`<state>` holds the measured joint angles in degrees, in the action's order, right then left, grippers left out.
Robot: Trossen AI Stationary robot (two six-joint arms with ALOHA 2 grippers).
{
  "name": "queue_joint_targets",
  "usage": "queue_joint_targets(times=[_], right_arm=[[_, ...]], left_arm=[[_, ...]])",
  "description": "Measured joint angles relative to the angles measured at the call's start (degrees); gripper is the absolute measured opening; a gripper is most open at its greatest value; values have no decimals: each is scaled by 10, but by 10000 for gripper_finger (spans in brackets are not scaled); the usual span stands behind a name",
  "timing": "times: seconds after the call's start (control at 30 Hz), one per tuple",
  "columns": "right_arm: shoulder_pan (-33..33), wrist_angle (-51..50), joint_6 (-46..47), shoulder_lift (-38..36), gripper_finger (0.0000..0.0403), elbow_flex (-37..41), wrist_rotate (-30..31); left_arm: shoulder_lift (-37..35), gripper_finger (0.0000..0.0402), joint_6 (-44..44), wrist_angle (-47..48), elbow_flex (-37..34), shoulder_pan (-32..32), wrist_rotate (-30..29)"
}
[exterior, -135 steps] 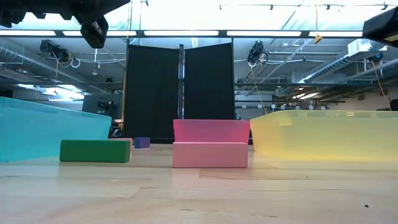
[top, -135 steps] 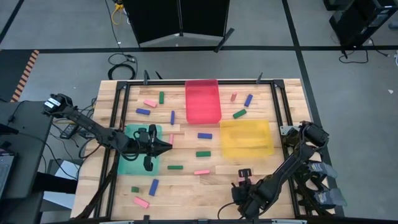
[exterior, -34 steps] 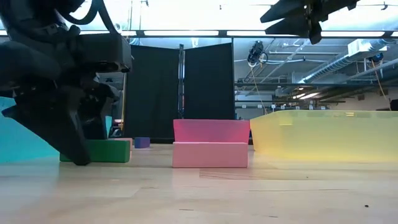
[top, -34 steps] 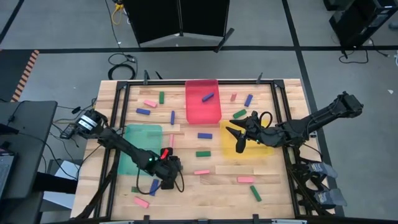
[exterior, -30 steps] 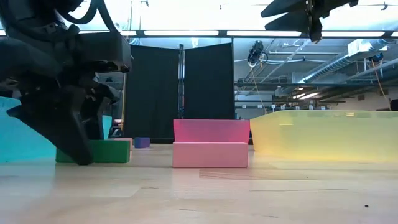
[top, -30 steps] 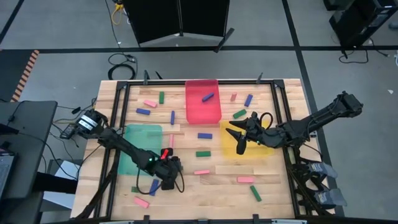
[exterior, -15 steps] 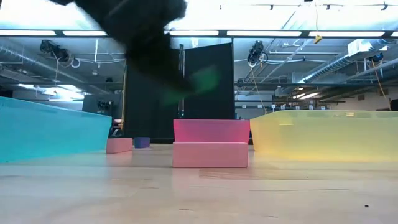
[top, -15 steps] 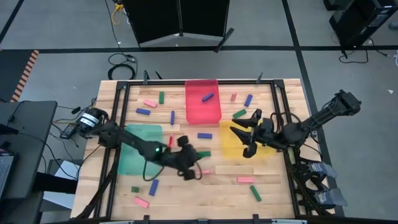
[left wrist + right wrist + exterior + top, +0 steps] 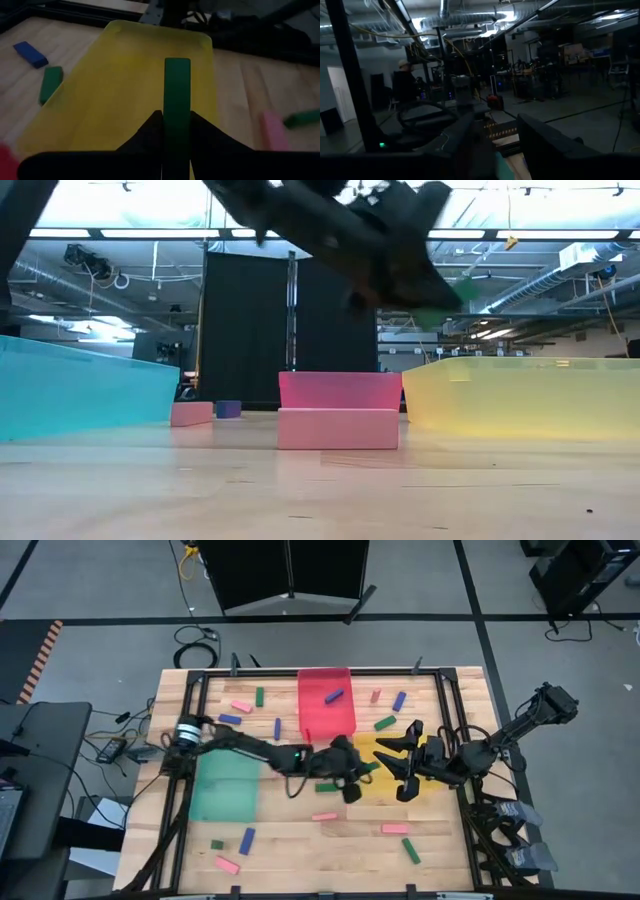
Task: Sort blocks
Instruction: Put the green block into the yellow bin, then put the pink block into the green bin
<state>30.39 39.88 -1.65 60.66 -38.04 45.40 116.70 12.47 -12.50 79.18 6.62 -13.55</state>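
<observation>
My left gripper (image 9: pixel 356 774) reaches across the table's middle to the left edge of the yellow tray (image 9: pixel 425 743) and is shut on a green block (image 9: pixel 177 80), which shows blurred in the low view (image 9: pixel 440 290). My right gripper (image 9: pixel 398 768) hangs open over the yellow tray, tipped upward, with nothing between its fingers (image 9: pixel 545 145). A blue block (image 9: pixel 334 696) lies in the red tray (image 9: pixel 326 725). Several pink, blue and green blocks lie loose on the wood. My left gripper pinches the green block by its two long sides, near its rear end (image 9: pixel 177 125), between the two fingers. The fingers come from the table's left, slanting down, and lie along the block. It sticks out forward past the fingertips, lifted clear above the yellow tray (image 9: pixel 125 85).
A green tray (image 9: pixel 225 790) lies at the left. Loose blocks include pink ones (image 9: pixel 324 816) (image 9: pixel 396 828) and a green one (image 9: pixel 411 851) toward the near edge, and blue (image 9: pixel 399 701) and green (image 9: pixel 385 723) ones past the yellow tray. A black metal frame (image 9: pixel 190 710) rims the table.
My left gripper has shut on the green block near the table's near left, lifted it clear of the wood and swung it fast toward the right and far side to the yellow tray. My right gripper has tipped upward.
</observation>
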Motion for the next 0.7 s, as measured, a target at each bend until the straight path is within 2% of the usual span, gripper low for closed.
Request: queue_joint_targets(times=[0.1, 0.2, 0.33, 0.43, 0.57, 0.7], right_arm=[[1, 1, 0, 0, 162, 0, 0], [2, 1, 0, 0, 162, 0, 0], [8, 0, -3, 0, 160, 0, 0], [14, 0, -14, 0, 161, 0, 0], [24, 0, -16, 0, 160, 0, 1], [31, -6, -21, 0, 158, 0, 3]], left_arm=[[42, 70, 13, 1, 48, -9, -1], [68, 107, 28, 9, 71, -14, -2], [66, 163, 21, 10, 71, -14, -2], [50, 191, -2, 11, 60, -5, -14], [-7, 198, -14, -31, 1, 29, -81], [-105, 185, -18, -108, -120, 61, -113]])
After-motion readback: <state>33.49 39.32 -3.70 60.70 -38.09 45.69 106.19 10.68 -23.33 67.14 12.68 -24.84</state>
